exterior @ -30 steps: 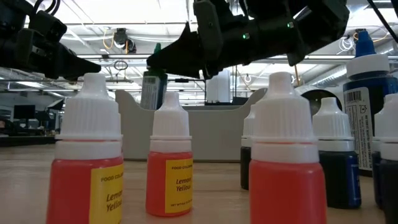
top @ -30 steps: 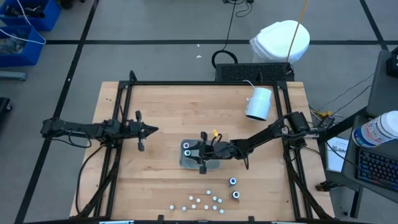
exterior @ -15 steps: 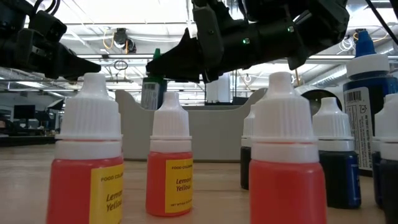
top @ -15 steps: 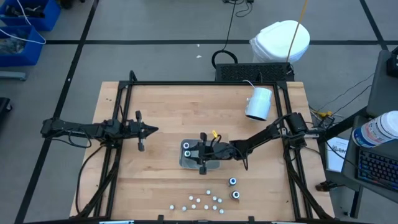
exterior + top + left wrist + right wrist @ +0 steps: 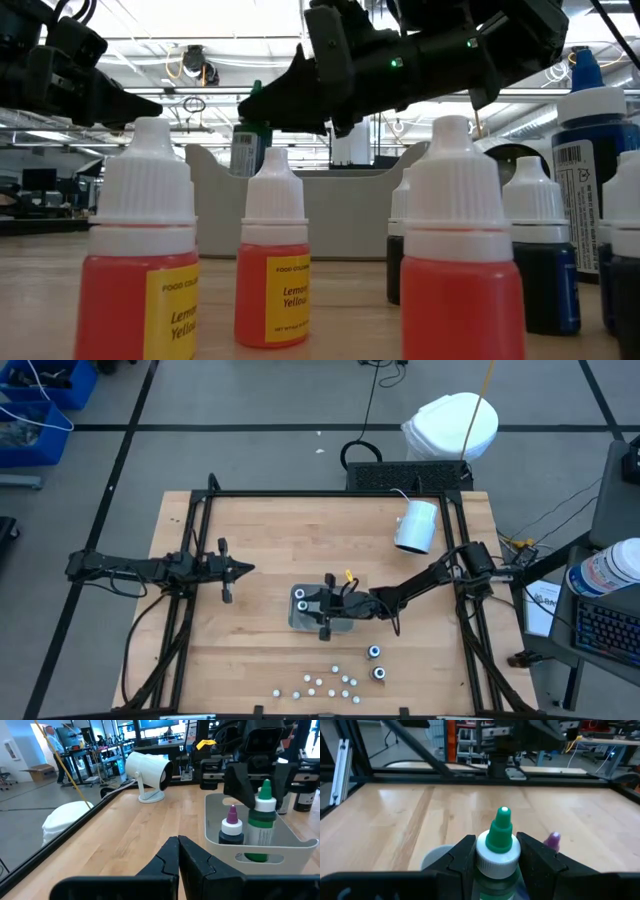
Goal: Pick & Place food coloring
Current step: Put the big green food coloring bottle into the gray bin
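My right gripper point(image 5: 325, 605) reaches from the table's right side over the grey tray point(image 5: 340, 625) at mid-table and is shut on a food coloring bottle with a green cap point(image 5: 500, 832). A purple-capped bottle point(image 5: 231, 827) stands inside the tray beside it. Two dark bottles point(image 5: 377, 662) and several small white-capped ones point(image 5: 325, 684) stand on the wood near the table's near edge. Up close in the low view these show as red and dark bottles. My left gripper point(image 5: 245, 568) hovers shut over the table's left part, away from the tray. My right gripper pinches the green-capped bottle between its two fingers point(image 5: 462, 855), at the white collar point(image 5: 492, 855) just under the green tip. The fingers come level from the table's right side. The bottle stays upright, its lower part point(image 5: 260, 837) inside the tray; the tray wall hides its base.
A white cylindrical lamp-like object point(image 5: 417, 525) lies on the far right of the table. A black frame point(image 5: 300, 494) runs around the tabletop. Bare wood lies between the left gripper and the tray. A dark blue bottle point(image 5: 598, 150) stands close to the low camera.
My right gripper has sunk a little with the green-capped bottle toward the tray, staying shut on it. The bottle has kept upright.
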